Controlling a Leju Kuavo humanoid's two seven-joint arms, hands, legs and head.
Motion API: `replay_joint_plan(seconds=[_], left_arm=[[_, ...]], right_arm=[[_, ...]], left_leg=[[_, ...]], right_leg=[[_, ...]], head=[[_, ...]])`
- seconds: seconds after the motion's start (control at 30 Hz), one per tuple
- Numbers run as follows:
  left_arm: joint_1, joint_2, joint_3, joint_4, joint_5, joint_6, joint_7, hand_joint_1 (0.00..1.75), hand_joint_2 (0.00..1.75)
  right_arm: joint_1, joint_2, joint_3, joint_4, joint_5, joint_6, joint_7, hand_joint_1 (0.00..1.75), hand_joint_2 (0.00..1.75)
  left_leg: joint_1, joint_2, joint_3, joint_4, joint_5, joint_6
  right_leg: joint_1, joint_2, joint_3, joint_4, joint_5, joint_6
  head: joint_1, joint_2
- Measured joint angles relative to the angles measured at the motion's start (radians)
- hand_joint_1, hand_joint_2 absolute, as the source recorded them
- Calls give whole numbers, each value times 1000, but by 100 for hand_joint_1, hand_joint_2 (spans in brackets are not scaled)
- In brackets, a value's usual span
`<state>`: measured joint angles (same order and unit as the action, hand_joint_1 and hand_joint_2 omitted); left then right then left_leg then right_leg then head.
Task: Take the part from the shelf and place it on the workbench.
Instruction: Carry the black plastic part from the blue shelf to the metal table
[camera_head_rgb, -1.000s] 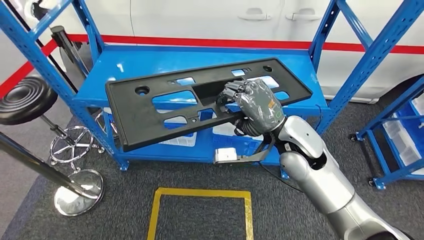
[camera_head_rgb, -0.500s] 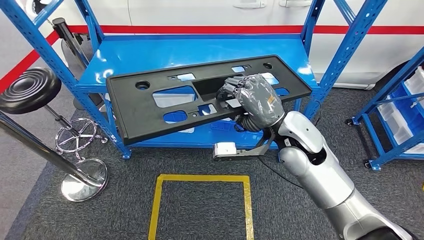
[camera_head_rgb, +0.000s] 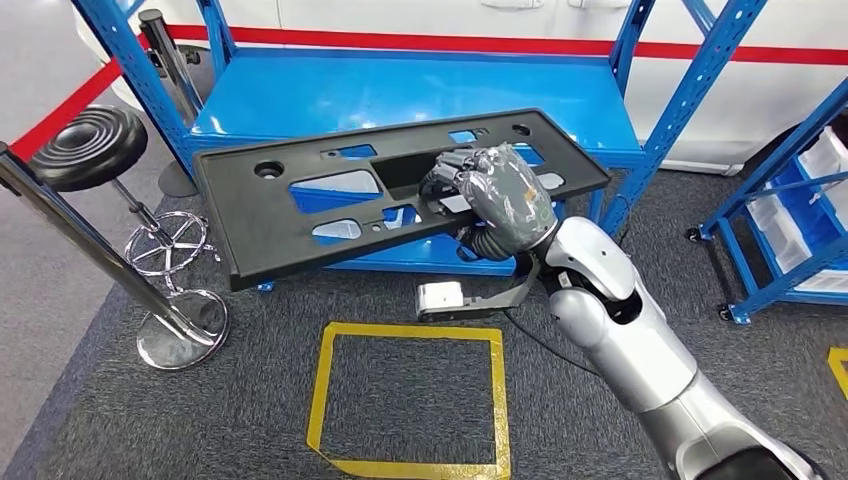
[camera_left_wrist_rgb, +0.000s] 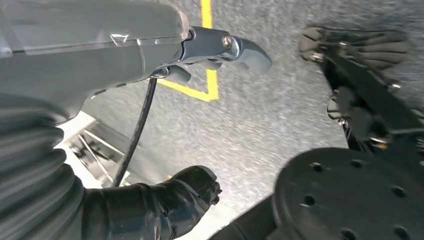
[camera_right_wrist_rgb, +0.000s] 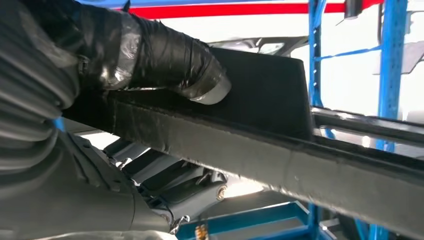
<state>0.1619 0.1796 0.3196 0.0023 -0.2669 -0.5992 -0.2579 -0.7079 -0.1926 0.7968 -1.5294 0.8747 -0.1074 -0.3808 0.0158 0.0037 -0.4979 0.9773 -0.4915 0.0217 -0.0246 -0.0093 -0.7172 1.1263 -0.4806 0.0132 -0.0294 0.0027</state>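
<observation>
Part (camera_head_rgb: 300, 215): black panel, gripped at its near edge by my right hand (camera_head_rgb: 500, 200), now carried out past the shelf (camera_head_rgb: 400, 95) front edge. Left hand (camera_left_wrist_rgb: 165, 207): state unclear. Retrieval done; counter placement pending.

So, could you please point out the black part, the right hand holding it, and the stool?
black part (camera_head_rgb: 270, 215): head view, flat panel towards its free end.
right hand (camera_head_rgb: 503, 195): head view, back of the hand.
stool (camera_head_rgb: 92, 147): head view, round black seat.
</observation>
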Motion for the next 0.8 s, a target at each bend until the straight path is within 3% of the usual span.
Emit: replay_joint_plan(seconds=[0.03, 0.07, 0.1, 0.13, 0.2, 0.23, 0.3, 0.33, 0.4, 0.47, 0.53, 0.57, 0.6, 0.63, 0.67, 0.73, 0.8], left_arm=[[-1, 0, -1, 0, -2, 0, 0, 0, 175], [-2, 0, -1, 0, -3, 0, 0, 0, 175], [-3, 0, -2, 0, -4, -1, 0, 0, 175], [-4, 0, -2, 0, -4, -1, 0, 0, 175], [-6, 0, -3, 0, -5, -2, 0, 0, 175], [-6, 0, -3, 0, -5, -2, 0, 0, 175], [-6, -1, -4, 0, -7, -3, 0, 0, 175], [-6, -1, -5, 0, -8, -4, 0, 0, 175], [-7, 0, -5, 0, -13, -4, 0, 0, 175], [-8, 2, -6, 0, -18, -5, 0, 0, 175], [-9, 3, -6, 0, -23, -6, 0, 0, 175], [-10, 3, -6, 0, -24, -6, 0, 0, 175], [-11, 3, -6, 0, -25, -6, 0, 0, 175], [-12, 3, -6, 0, -25, -6, 0, 0, 175], [-12, 4, -6, 0, -26, -6, 0, 0, 175], [-13, 6, -6, 0, -30, -6, 0, 0, 175], [-14, 9, -6, 0, -36, -7, -1, 0, 175]], right_arm=[[-1, 0, 1, 2, 0, 0, 0, 175, 175], [-2, 0, 1, 3, -1, 0, 0, 175, 175], [-2, 0, 2, 5, -1, 0, 0, 175, 175], [-2, 0, 3, 6, -1, 0, 0, 175, 175], [-3, 1, 4, 7, -1, 0, 0, 175, 175], [-6, 2, 5, 7, -2, 0, 0, 175, 175], [-10, 5, 5, 7, -3, 0, 0, 175, 175], [-12, 6, 5, 7, -4, 1, 0, 175, 175], [-13, 8, 5, 8, -4, 1, 0, 175, 175], [-15, 11, 5, 9, -4, 2, 0, 175, 175], [-15, 16, 5, 10, -4, 2, 0, 175, 175], [-15, 18, 5, 10, -4, 2, 0, 175, 175], [-14, 19, 5, 11, -4, 2, 0, 175, 175], [-14, 20, 5, 12, -4, 2, 0, 175, 175], [-14, 21, 5, 13, -4, 2, 0, 175, 175], [-14, 22, 5, 14, -4, 2, 0, 175, 175], [-13, 25, 5, 14, -4, 2, 1, 175, 175]], left_leg=[[-3, 1, -17, 3, 11, 6], [-6, 2, -33, 8, 21, 10], [-9, 3, -52, 13, 31, 12], [-12, 3, -71, 20, 40, 13], [-17, 3, -105, 35, 54, 11], [-20, 3, -119, 43, 59, 9], [-22, 3, -135, 51, 73, 2], [-21, 4, -139, 49, 83, -3], [-19, 3, -144, 42, 95, -15], [-17, 0, -160, 71, 51, -25], [-10, -1, -191, 176, -43, -37], [-5, -1, -203, 241, -77, -43], [-1, -1, -209, 290, -89, -49], [4, -1, -199, 309, -76, -55], [8, -1, -174, 293, -47, -60], [13, -3, -87, 176, -1, -67], [9, -8, -15, 59, -9, -62]], right_leg=[[1, 1, -14, 64, -53, -1], [2, 2, -24, 127, -85, -2], [3, 3, -25, 176, -93, -4], [5, 4, -14, 198, -77, -6], [11, 4, 57, 143, -24, -18], [15, 4, 109, 76, -19, -26], [24, 4, 190, -48, -42, -37], [26, 4, 207, -81, -52, -40], [25, 2, 202, -102, -34, -45], [17, -4, 189, -117, -11, -56], [15, -7, 167, -120, 9, -64], [14, -7, 154, -118, 17, -64], [13, -8, 141, -114, 25, -62], [12, -9, 127, -109, 32, -59], [9, -9, 113, -102, 37, -55], [5, -8, 88, -86, 44, -46], [4, -7, 72, -75, 55, -33]], head=[[0, 0], [0, 0], [0, 0], [0, 0], [0, 0], [0, 0], [0, 0], [0, 0], [0, 0], [0, 0], [-1, 0], [-1, 0], [-1, 0], [-1, 0], [-1, 0], [-1, 0], [-1, 0]])
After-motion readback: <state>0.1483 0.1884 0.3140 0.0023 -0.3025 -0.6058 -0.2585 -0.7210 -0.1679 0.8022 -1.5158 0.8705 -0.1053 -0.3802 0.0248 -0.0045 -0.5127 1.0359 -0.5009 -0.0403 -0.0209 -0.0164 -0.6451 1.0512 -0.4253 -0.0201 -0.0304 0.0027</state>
